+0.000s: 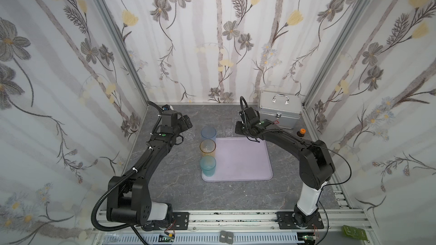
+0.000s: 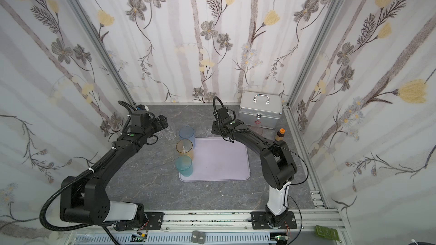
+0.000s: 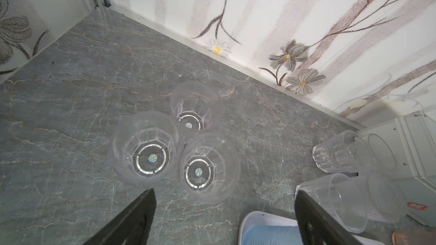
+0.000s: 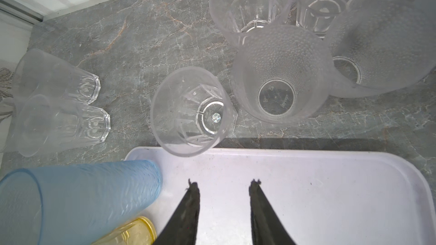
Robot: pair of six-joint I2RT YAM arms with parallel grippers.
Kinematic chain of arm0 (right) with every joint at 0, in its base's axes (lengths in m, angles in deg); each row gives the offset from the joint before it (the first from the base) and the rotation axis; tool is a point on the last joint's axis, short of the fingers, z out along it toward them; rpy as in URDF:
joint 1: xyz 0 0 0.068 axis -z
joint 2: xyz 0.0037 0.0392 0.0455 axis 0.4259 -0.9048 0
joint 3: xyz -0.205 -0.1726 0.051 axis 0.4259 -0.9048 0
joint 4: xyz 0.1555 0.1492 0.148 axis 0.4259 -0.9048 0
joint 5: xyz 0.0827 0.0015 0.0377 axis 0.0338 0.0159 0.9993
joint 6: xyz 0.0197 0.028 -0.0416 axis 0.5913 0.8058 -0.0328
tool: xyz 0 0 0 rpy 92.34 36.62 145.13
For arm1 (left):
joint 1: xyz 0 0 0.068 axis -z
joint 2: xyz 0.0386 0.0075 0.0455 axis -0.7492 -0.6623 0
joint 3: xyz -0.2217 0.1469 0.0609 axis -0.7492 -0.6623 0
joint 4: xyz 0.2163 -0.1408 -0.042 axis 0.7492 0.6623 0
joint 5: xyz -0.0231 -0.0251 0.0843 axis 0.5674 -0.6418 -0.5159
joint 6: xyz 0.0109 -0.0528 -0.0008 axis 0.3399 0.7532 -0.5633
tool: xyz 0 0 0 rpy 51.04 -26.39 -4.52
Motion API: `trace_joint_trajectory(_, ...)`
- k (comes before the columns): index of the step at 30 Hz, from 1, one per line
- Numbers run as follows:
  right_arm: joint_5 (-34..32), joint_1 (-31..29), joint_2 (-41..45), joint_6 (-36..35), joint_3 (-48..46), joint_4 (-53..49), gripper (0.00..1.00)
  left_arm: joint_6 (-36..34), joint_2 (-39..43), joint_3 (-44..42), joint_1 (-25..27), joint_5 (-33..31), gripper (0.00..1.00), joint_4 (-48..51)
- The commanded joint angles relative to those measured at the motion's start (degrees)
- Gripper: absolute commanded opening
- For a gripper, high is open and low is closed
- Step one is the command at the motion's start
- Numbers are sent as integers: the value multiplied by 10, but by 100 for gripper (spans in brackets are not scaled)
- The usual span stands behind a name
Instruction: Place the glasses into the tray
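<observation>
The lilac tray lies mid-table. Along its left edge stand a blue glass, an amber glass and a teal glass. My left gripper is open over bare table, just short of three clear faceted glasses clustered behind the tray. My right gripper is open and empty above the tray's far edge. Just beyond that rim stands a clear faceted glass, with a frosted glass beside it and several more glasses behind.
A silver case stands at the back right, with a small brown bottle in front of it to the right. Walls close the table on three sides. A pink glass peeks in beside the case.
</observation>
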Motion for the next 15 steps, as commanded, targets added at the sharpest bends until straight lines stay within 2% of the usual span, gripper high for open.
trace_joint_trajectory(1, 5, -2, 28, 11, -34, 45, 37, -14, -42, 40, -28, 44, 91, -6)
trace_joint_trajectory(5, 10, -2, 49, 13, -67, 57, 37, -20, -93, 82, -48, 55, 87, 10)
trace_joint_trajectory(8, 12, -2, 58, 13, -86, 62, 37, -22, -111, 83, -56, 46, 87, 29)
trace_joint_trajectory(15, 26, -5, 58, 14, -108, 80, 38, -10, -77, 26, -64, 39, 87, 31)
